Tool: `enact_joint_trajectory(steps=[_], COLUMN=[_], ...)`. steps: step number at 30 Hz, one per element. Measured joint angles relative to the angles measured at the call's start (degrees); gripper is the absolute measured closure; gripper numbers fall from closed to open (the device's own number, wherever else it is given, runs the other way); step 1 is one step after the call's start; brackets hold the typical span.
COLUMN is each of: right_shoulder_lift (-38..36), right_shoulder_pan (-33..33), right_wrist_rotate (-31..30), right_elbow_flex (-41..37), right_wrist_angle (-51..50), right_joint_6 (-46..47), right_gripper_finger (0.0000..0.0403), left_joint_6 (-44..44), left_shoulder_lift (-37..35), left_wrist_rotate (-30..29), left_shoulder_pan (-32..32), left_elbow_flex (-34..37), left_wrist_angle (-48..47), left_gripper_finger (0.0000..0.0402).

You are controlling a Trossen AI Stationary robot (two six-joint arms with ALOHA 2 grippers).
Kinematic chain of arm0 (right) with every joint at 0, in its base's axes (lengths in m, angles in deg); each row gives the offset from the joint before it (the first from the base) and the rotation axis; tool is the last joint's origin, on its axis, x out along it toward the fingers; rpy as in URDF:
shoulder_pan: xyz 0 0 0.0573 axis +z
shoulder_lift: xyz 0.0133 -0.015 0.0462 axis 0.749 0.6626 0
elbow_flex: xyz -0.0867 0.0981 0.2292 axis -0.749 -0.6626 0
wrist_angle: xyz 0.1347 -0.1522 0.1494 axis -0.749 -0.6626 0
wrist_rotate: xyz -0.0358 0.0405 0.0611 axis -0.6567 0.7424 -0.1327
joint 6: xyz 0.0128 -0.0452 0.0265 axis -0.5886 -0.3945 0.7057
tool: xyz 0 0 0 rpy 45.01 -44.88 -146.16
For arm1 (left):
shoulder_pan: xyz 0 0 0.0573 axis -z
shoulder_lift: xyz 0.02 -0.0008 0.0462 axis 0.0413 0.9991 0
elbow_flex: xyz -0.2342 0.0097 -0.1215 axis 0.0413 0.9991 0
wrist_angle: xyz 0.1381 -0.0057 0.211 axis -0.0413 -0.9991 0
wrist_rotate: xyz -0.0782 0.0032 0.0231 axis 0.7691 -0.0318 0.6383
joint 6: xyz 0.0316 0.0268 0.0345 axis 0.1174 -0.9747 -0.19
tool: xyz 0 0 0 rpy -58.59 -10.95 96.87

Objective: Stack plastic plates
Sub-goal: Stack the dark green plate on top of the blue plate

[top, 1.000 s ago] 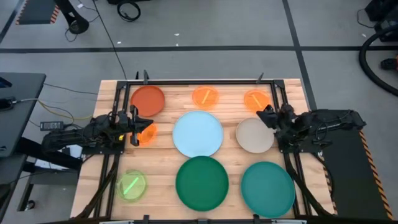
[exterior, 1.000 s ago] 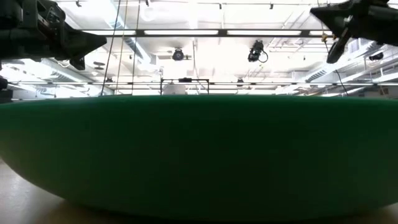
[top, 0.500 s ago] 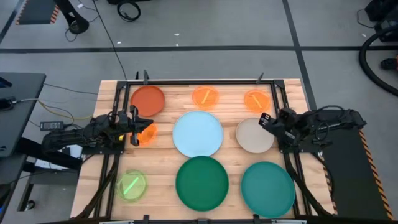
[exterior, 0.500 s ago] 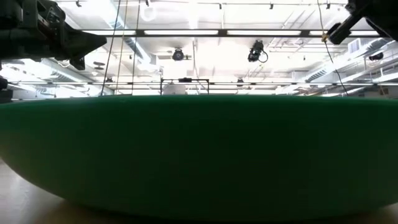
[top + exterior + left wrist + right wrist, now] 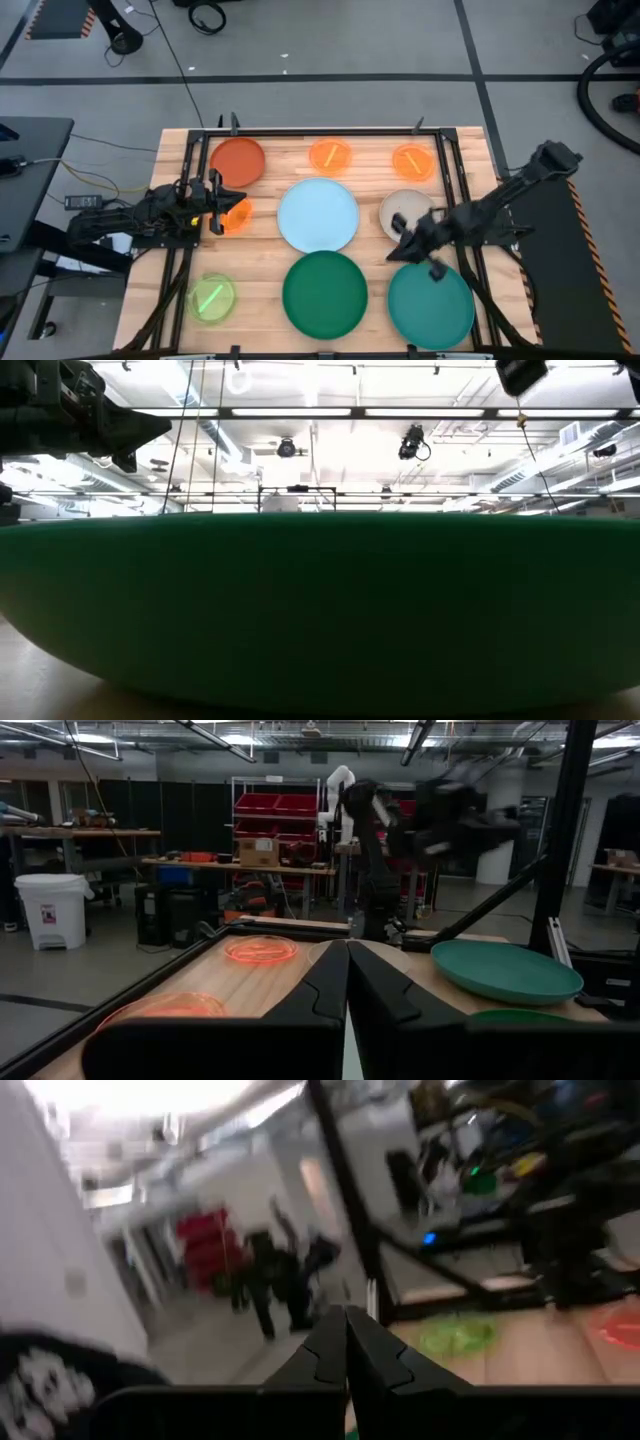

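The plastic plates [image 5: 318,214] lie singly, spread across the desk [image 5: 262,246]; thin, light, stiff and likely slippery, they want a rim pinch; right gripper [image 5: 408,243] and left gripper [image 5: 215,201] both pressed together, empty.

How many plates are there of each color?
Orange plates: 3
Rust-red plate: 1
Light blue plate: 1
Beige plate: 1
Dark green plate: 1
Teal plate: 1
Lime green plate: 1
Total: 9
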Motion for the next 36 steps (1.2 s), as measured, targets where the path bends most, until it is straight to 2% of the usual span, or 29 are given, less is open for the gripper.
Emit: enact_joint_trajectory(steps=[5,9,16,22,28,31,36], right_shoulder_lift=[16.21,26.25,38.65,45.76,51.29,53.14,54.04], right_shoulder_pan=[4.27,6.87,10.5,12.45,13.79,14.35,14.51], right_wrist_rotate=[-0.23,-2.21,-7.83,-8.92,-8.94,-9.5,-11.36], right_elbow_flex=[9.82,18.66,35.33,44.69,48.53,50.44,53.72], right_wrist_angle=[-0.16,-1.72,-17.89,-27.75,-34.96,-39.57,-52.73], right_joint_6=[-6.21,-8.89,-13.87,-17.11,-17.75,-18.45,-16.78], right_gripper_finger=[0.0396,0.0388,0.0332,0.0267,0.0211,0.0198,0.02], left_joint_6=[-0.01,-0.01,-0.01,0.0,0.0,0.0,0.0], left_shoulder_lift=[0.01,0.01,-0.01,-0.01,0.02,0.02,-0.01], left_wrist_rotate=[0.0,0.0,0.0,0.0,0.0,0.0,0.0], left_shoulder_pan=[0.01,0.0,0.01,0.01,0.02,0.0,0.0], left_elbow_flex=[0.01,0.0,0.02,0.01,0.02,0.01,0.01], left_wrist_angle=[0.0,-0.02,0.0,0.02,-0.02,-0.06,-0.03], left_gripper_finger=[0.0386,0.0386,0.0386,0.0386,0.0386,0.0386,0.0386])
